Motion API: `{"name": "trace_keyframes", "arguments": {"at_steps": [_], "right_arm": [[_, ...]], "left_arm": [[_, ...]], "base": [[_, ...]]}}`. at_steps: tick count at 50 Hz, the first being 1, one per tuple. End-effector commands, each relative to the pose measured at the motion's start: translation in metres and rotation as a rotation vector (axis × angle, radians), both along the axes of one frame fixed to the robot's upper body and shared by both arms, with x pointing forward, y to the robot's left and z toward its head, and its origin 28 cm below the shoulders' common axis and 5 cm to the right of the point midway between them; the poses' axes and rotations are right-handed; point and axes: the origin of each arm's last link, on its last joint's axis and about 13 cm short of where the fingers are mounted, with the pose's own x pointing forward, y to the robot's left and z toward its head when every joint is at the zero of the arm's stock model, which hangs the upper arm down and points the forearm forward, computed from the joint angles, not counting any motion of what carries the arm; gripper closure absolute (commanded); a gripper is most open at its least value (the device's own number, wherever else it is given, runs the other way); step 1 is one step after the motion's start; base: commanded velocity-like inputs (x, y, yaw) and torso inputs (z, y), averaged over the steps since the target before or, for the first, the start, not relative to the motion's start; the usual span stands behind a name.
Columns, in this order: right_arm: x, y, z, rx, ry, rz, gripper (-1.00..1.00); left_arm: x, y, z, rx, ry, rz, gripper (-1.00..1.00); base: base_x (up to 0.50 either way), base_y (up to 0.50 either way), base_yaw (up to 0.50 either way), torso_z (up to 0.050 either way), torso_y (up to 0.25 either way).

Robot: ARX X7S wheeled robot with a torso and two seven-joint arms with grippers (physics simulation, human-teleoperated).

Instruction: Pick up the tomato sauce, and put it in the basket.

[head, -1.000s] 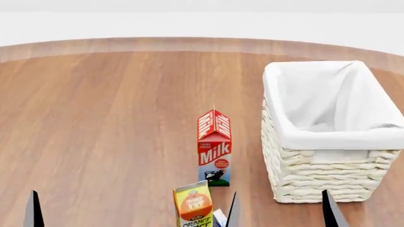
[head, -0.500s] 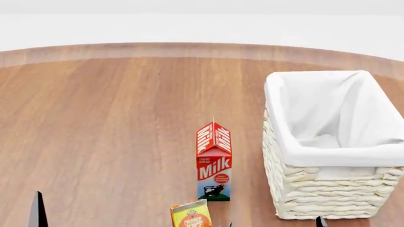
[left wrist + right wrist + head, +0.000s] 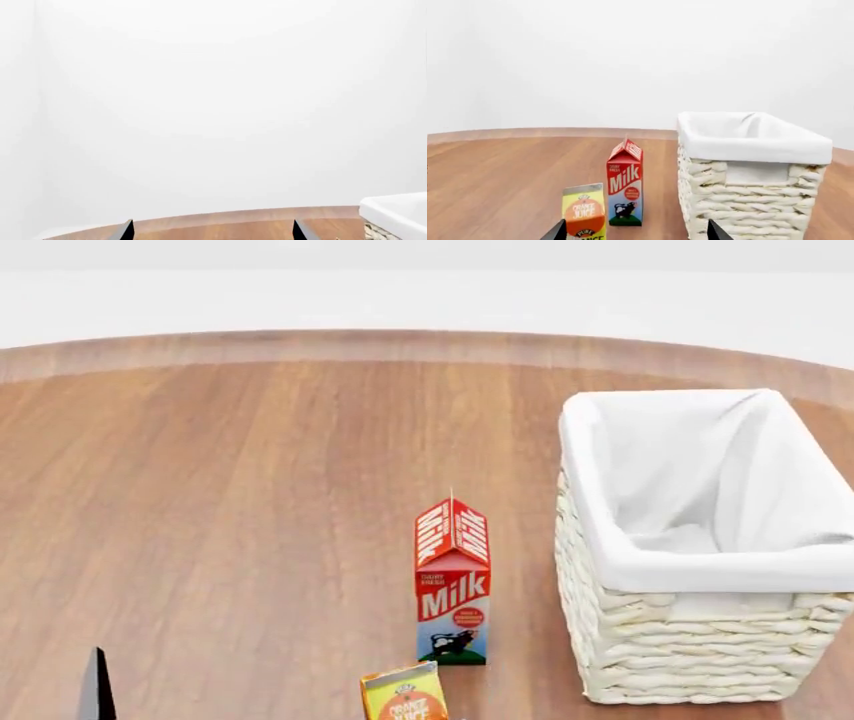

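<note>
The tomato sauce can shows in none of the views. The cream wicker basket (image 3: 694,640) with its white liner stands at the right of the wooden table; it also shows in the right wrist view (image 3: 747,185), and its corner shows in the left wrist view (image 3: 393,217). My left gripper (image 3: 213,232) is open and empty, facing the table's far edge and a white wall; one of its fingertips (image 3: 94,690) shows at the bottom left of the head view. My right gripper (image 3: 637,234) is open and empty, low over the table, facing the cartons and the basket.
A red milk carton (image 3: 453,585) stands upright left of the basket. An orange juice carton (image 3: 404,695) stands nearer to me, cut off by the frame edge. In the right wrist view the juice carton (image 3: 584,212) sits by one fingertip, with the milk carton (image 3: 625,185) behind it.
The scene has slid down in the head view. The right gripper's fingertips have dropped out at the bottom edge. The left fingertip has shifted slightly right. The cartons and basket stand as before.
</note>
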Motion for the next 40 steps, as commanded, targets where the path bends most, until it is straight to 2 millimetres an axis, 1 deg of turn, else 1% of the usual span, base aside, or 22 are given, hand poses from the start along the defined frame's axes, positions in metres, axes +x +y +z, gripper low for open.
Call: {"name": "trace_keyframes", "arguments": {"at_steps": [1,6,17,40], "right_arm": [[-0.016,0.001,-0.023,-0.017,0.081,0.001,-1.00],[-0.021,0.002,-0.035,-0.026,0.127,-0.001,-1.00],[-0.021,0.001,-0.051,-0.031,0.191,-0.025,-1.00],[-0.024,0.004,-0.072,-0.026,0.284,-0.030,-1.00]], "left_arm": [[0.001,-0.001,-0.001,0.002,0.006,-0.001,-1.00],[0.001,-0.001,-0.001,0.003,0.006,-0.002,-1.00],[0.002,-0.001,-0.002,0.002,0.013,-0.003,-1.00],[0.002,-0.002,-0.003,0.008,0.019,-0.005,-1.00]], "base": [[0.00,0.00,0.00,0.000,0.000],[0.00,0.00,0.00,0.000,0.000],[0.00,0.00,0.00,0.000,0.000],[0.00,0.00,0.00,0.000,0.000]]}}
